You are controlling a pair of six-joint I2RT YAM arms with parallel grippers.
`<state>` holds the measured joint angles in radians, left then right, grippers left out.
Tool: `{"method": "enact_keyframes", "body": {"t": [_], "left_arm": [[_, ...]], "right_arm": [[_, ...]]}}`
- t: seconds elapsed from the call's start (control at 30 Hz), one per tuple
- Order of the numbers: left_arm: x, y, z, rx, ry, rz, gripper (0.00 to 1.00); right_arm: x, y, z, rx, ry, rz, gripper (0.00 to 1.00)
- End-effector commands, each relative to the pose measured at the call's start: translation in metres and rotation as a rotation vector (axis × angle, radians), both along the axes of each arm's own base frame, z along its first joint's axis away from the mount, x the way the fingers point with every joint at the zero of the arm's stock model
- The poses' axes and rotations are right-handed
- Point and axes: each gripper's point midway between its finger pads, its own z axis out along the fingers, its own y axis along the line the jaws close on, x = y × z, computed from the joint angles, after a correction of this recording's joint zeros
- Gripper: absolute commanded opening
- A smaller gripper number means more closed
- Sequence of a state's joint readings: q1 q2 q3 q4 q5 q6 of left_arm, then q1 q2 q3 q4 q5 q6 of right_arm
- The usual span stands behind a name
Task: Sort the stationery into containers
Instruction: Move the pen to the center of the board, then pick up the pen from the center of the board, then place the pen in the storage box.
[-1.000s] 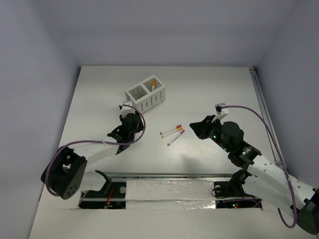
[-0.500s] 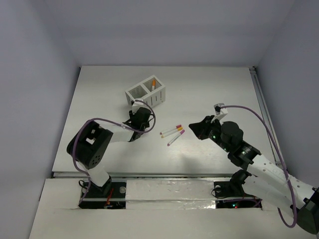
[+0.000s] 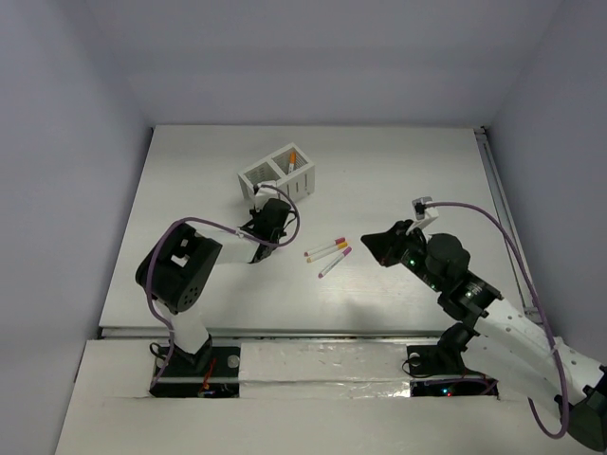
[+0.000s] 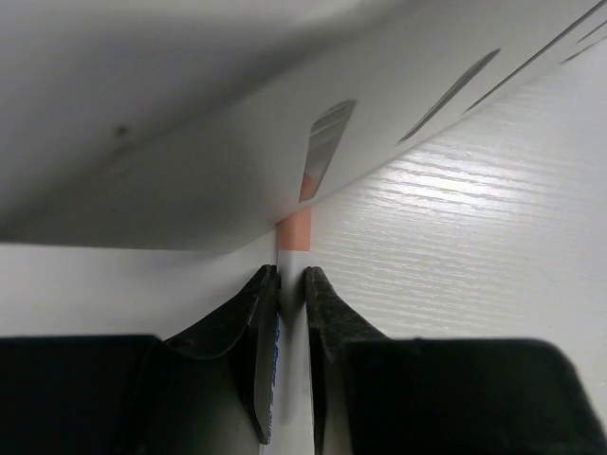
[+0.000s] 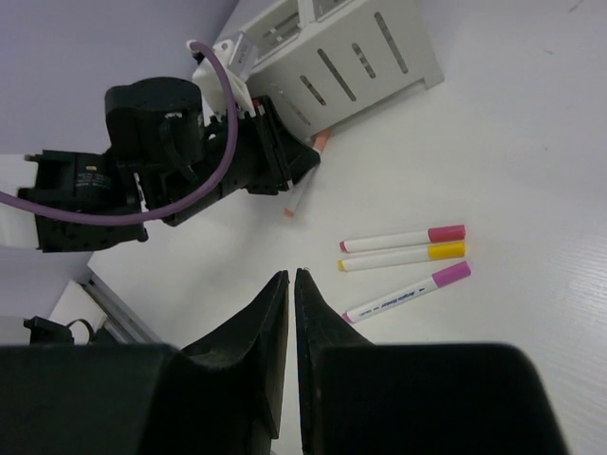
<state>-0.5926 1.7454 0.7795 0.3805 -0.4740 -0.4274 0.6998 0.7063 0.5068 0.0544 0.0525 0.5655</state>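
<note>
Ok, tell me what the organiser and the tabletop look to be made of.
Organiser: probably moulded plastic, matte white, judging by the thin walls and clean-cut slots. Tabletop: white with a fine wood grain showing and a slight sheen, so likely laminate or painted wood.

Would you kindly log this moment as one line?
left gripper: shut on orange-capped pen beside organiser | right gripper: shut, empty | three pens on table
</note>
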Motion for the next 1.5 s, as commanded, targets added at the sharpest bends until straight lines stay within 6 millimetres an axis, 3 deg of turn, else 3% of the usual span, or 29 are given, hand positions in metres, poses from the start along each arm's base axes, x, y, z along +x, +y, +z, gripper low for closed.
{"method": "enact_keyframes", "body": {"t": [0.0,0.13,0.23,0.33,0.47,0.6,0.77,0.8,0.87,0.9,0.97,1.03,1.07,1.1,1.13,1.17,1.2,1.23,1.27,1.33,1.37,1.43,1.47], "left_arm": [[-0.015,-0.007,-0.002,-0.038,0.014,-0.021,0.00],[-0.034,-0.018,0.003,-0.113,-0.006,-0.070,0.00],[-0.042,-0.030,0.025,-0.169,-0.048,-0.110,0.00],[-0.046,-0.047,0.060,-0.261,-0.113,-0.156,0.00],[-0.048,-0.066,0.126,-0.381,-0.229,-0.224,0.00],[-0.048,-0.074,0.185,-0.466,-0.328,-0.265,0.00],[-0.044,-0.081,0.241,-0.516,-0.415,-0.300,0.00],[-0.041,-0.082,0.257,-0.528,-0.447,-0.297,0.00],[-0.035,-0.083,0.270,-0.526,-0.473,-0.286,0.00],[-0.029,-0.081,0.288,-0.542,-0.507,-0.277,0.00],[-0.014,-0.077,0.296,-0.531,-0.526,-0.255,0.00],[-0.001,-0.073,0.321,-0.530,-0.570,-0.244,0.00],[0.012,-0.068,0.316,-0.502,-0.569,-0.213,0.00],[0.018,-0.069,0.333,-0.502,-0.600,-0.205,0.00],[0.027,-0.063,0.338,-0.486,-0.615,-0.181,0.00],[0.041,-0.060,0.328,-0.444,-0.607,-0.157,0.00],[0.050,-0.057,0.341,-0.441,-0.635,-0.138,0.00],[0.058,-0.056,0.342,-0.430,-0.636,-0.132,0.00],[0.072,-0.058,0.326,-0.405,-0.609,-0.122,0.00],[0.089,-0.056,0.327,-0.388,-0.618,-0.104,0.00],[0.103,-0.056,0.308,-0.364,-0.591,-0.095,0.00],[0.115,-0.053,0.303,-0.343,-0.603,-0.078,0.00],[0.124,-0.056,0.288,-0.324,-0.589,-0.074,0.00]], "right_arm": [[-0.003,-0.006,0.024,0.040,-0.052,-0.017,0.13],[-0.004,-0.014,0.033,0.045,-0.061,-0.047,0.14],[0.002,-0.019,0.027,0.007,-0.031,-0.088,0.16],[0.005,-0.019,0.025,-0.006,-0.016,-0.100,0.16],[0.007,-0.023,0.027,-0.016,-0.007,-0.126,0.16],[0.006,-0.029,0.030,-0.026,-0.005,-0.147,0.16],[0.007,-0.031,0.032,-0.027,-0.008,-0.159,0.16],[0.008,-0.031,0.033,-0.026,-0.009,-0.162,0.16],[0.010,-0.029,0.031,-0.031,-0.007,-0.162,0.16],[0.011,-0.028,0.030,-0.031,-0.005,-0.160,0.16],[0.012,-0.026,0.027,-0.034,-0.003,-0.153,0.16],[0.013,-0.025,0.023,-0.043,-0.005,-0.151,0.16],[0.014,-0.026,0.021,-0.044,-0.009,-0.157,0.16],[0.015,-0.026,0.018,-0.045,-0.009,-0.158,0.16],[0.016,-0.025,0.018,-0.047,-0.013,-0.158,0.16],[0.017,-0.023,0.017,-0.046,-0.015,-0.153,0.16],[0.017,-0.021,0.015,-0.051,-0.010,-0.144,0.16],[0.018,-0.019,0.012,-0.061,-0.006,-0.135,0.16],[0.018,-0.017,0.011,-0.066,-0.004,-0.128,0.16],[0.019,-0.015,0.008,-0.077,-0.002,-0.119,0.16],[0.019,-0.015,0.008,-0.074,-0.005,-0.119,0.16],[0.018,-0.016,0.005,-0.077,-0.006,-0.119,0.16],[0.018,-0.016,0.005,-0.074,-0.009,-0.117,0.16]]}}
